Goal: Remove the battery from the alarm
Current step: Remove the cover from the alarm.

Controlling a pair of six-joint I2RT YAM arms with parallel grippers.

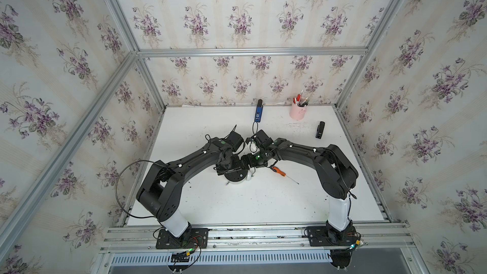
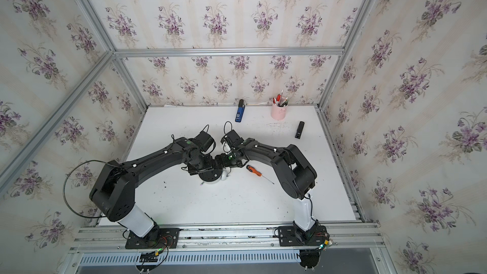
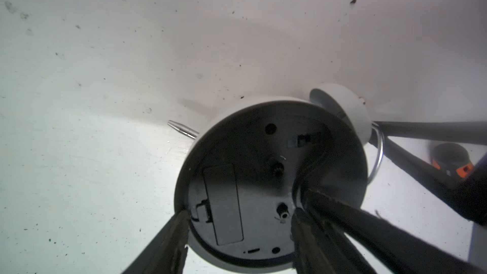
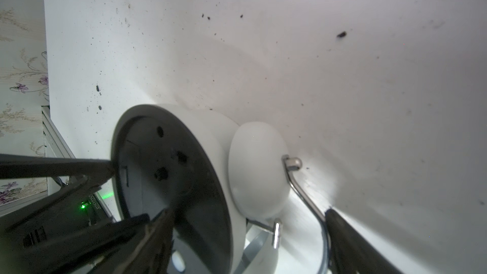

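Your left gripper (image 3: pixel 241 212), jaws apart, straddles the alarm (image 3: pixel 263 133)'s closed battery cover (image 3: pixel 221 188) lying along its fingers; your right gripper (image 4: pixel 243 213), spread wide, flanks the bell (image 4: pixel 258 170).

alarm (image 3: pixel 263 180) lies face down mid-table (image 1: pixel 263 206), round black back up, rectangular battery cover (image 3: pixel 224 204) shut; white bell (image 3: pixel 345 109) and metal handle (image 3: pixel 379 154) at one side.

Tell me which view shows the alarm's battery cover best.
Left wrist: the cover faces the camera whole, shut. Right wrist shows the alarm obliquely, cover unclear; in both top views it is too small.
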